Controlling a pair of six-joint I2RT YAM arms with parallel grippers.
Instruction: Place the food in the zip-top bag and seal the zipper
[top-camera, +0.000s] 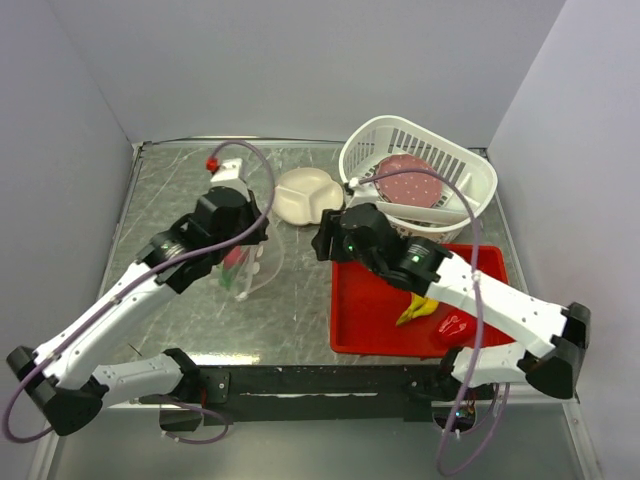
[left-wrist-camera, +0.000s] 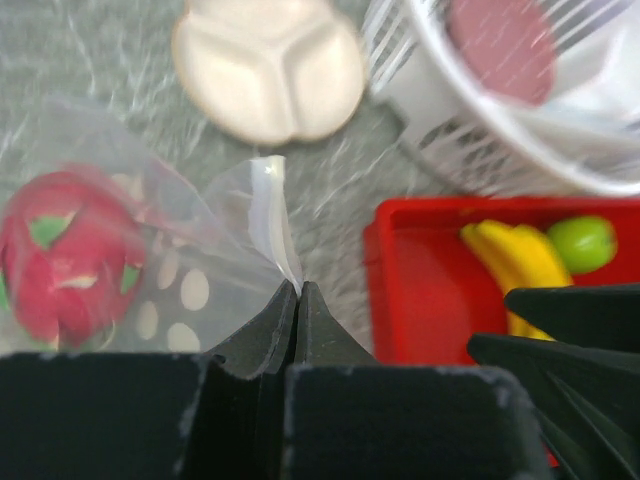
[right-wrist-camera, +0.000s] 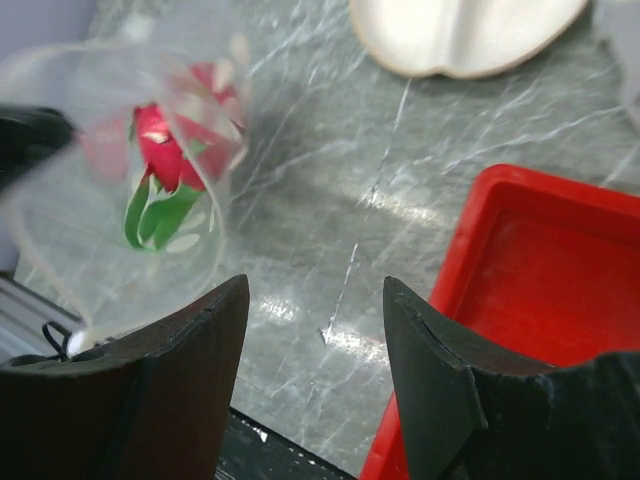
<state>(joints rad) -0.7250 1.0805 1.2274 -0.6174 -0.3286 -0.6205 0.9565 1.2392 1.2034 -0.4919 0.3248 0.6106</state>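
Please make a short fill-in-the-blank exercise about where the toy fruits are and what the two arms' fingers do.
1. The dragon fruit is ____ the dotted bag.
2. The banana and the green apple lie in the ____ tray.
3. The left arm's fingers pinch the edge of the ____.
4. The right arm's fingers are ____ and hold nothing.
Missing words: inside, red, bag, open.
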